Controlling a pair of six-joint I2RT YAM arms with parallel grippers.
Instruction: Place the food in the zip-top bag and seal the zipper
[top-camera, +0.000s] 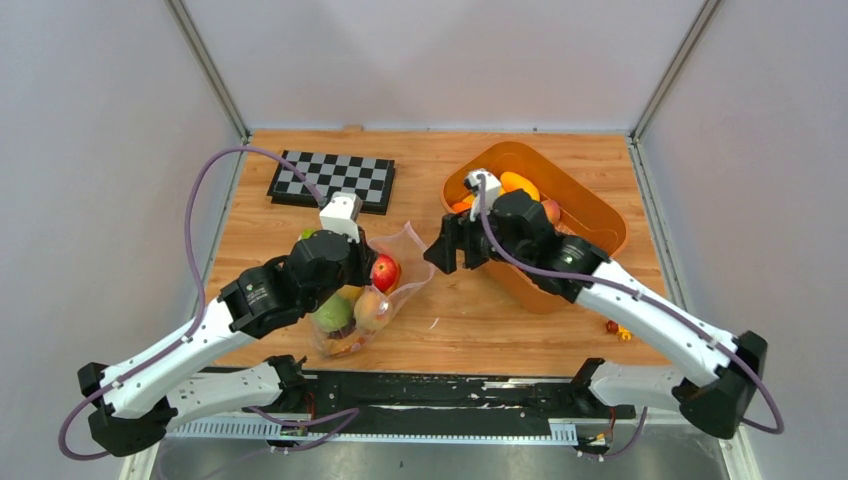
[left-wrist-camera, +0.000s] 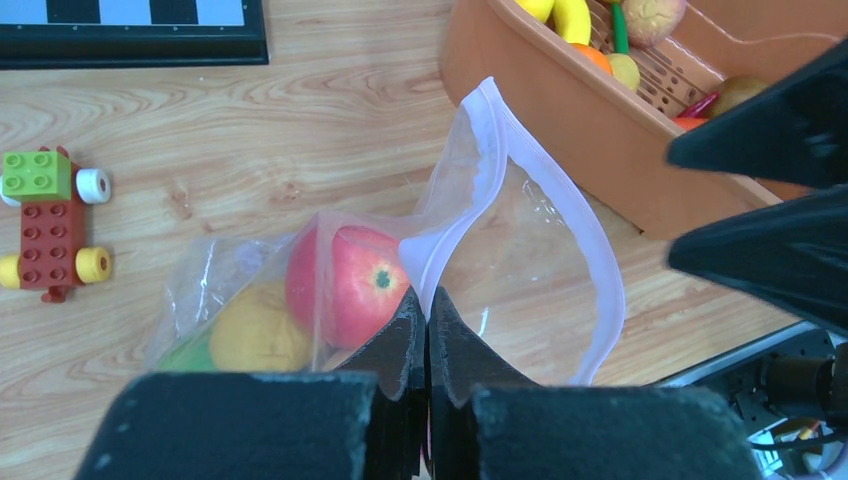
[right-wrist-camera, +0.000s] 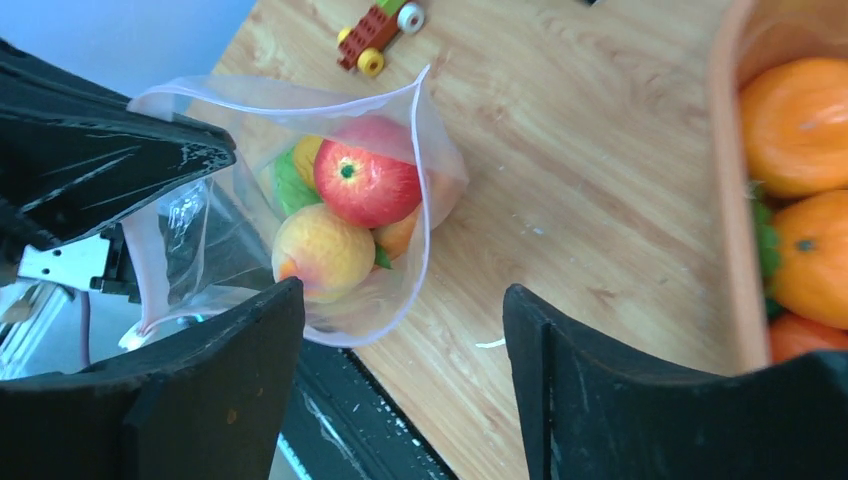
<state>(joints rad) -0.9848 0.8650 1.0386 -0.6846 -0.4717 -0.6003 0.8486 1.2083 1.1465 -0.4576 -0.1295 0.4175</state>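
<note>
Bag (left-wrist-camera: 520, 290): on table near the bases, mouth agape; rim pinched in the closed left gripper (left-wrist-camera: 427, 300).
Food (right-wrist-camera: 365, 185): lodged inside.
Right gripper (right-wrist-camera: 400, 300): parted wide, nothing held, beside the mouth.
Step judged: sealing; zipper (left-wrist-camera: 612, 270) to be pressed shut.
Tub (left-wrist-camera: 560, 130): beyond.

Counter (top-camera: 480, 320) was light honey wood w/ darker grain. Checkerboard (top-camera: 335, 180): black & white squares, black edge. Tub (left-wrist-camera: 560, 130) was orange; fruit (right-wrist-camera: 800, 130) in it was orange too, green at the stalks. Zip-top bag (left-wrist-camera: 520, 280) was clear, its zipper (left-wrist-camera: 596, 250) milky white. Inside: apple (right-wrist-camera: 365, 183) red w/ yellow flecks, peach (right-wrist-camera: 322, 250) yellow-orange, a green fruit (top-camera: 333, 312). Block toy (left-wrist-camera: 45, 225) was red, lime top, yellow & white wheels. Left tool (left-wrist-camera: 427, 330) & right tool (right-wrist-camera: 402, 295) were black, arms (top-camera: 640, 300) white w/ black joints, cables (top-camera: 195, 230) purple.
</note>
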